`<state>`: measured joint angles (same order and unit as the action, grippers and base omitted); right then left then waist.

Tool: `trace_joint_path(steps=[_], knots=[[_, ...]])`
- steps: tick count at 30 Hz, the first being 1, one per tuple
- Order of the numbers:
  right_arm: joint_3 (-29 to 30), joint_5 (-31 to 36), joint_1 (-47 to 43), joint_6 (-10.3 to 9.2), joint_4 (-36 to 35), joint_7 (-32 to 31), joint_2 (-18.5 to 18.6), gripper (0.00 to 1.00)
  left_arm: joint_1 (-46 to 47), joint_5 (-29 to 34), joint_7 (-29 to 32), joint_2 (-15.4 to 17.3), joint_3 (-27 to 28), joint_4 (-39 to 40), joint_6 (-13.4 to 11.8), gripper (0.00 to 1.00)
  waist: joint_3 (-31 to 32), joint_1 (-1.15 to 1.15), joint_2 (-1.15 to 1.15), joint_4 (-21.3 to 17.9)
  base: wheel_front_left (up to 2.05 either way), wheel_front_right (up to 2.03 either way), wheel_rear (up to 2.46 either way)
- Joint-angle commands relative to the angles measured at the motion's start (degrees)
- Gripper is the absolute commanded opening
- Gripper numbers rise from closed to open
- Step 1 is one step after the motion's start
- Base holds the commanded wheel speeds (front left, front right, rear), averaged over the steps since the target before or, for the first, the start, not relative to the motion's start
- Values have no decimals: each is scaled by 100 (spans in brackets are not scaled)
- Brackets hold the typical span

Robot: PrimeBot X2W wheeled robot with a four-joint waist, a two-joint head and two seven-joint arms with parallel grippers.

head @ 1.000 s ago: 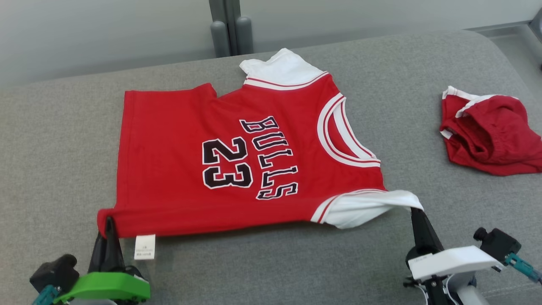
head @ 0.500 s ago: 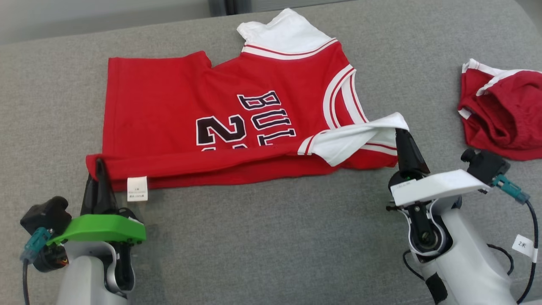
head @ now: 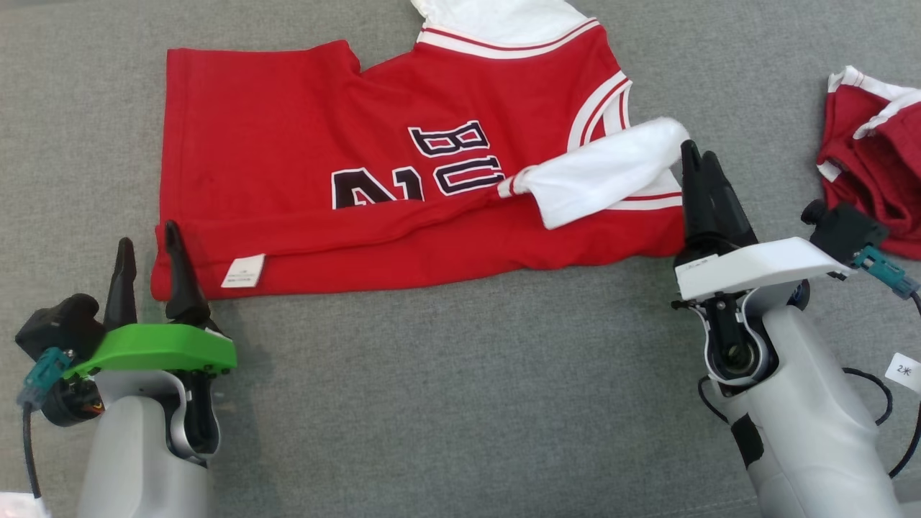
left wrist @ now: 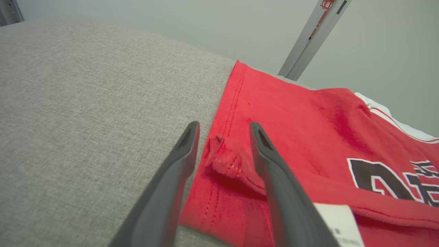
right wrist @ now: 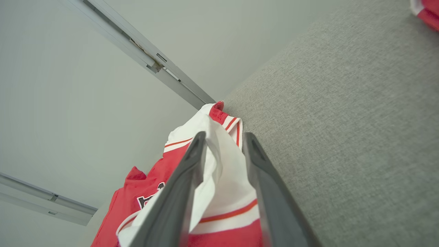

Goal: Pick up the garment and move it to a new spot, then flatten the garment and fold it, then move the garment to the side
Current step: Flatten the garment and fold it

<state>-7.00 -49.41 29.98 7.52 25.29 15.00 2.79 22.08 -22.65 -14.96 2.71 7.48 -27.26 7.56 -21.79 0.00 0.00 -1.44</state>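
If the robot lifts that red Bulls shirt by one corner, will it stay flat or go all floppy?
Probably floppy: the red shirt already lies folded over itself, and its white sleeve curls limply. Likely light too, since a corner bunches softly inside the open left gripper. It shouldn't roll or break.

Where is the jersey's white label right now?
In the head view, the white label sits on the folded near edge of the red jersey, on the left side, just right of the left gripper.
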Motion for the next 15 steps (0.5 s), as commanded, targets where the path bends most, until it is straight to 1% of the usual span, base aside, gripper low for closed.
trace_joint_path(steps=[1,5,11,13,15], knots=[[112,144,-32,-7,-26,24,29,100,15,-58,-31,44,82,52,-17,100,-9,0,0,13,0,0,0],[481,561,-239,-7,-146,24,24,100,-239,30,-26,34,206,200,-17,100,23,0,0,21,0,0,0],[897,1257,-603,-7,-196,24,26,100,-586,397,-26,37,28,176,-17,100,103,0,0,26,0,0,0],[948,1499,-698,-7,-199,24,22,100,-673,522,-26,37,-67,125,-17,100,125,0,0,29,0,0,0],[973,1720,-791,-7,-211,24,25,100,-682,577,-26,46,-25,82,-17,100,137,0,0,24,0,0,0]])
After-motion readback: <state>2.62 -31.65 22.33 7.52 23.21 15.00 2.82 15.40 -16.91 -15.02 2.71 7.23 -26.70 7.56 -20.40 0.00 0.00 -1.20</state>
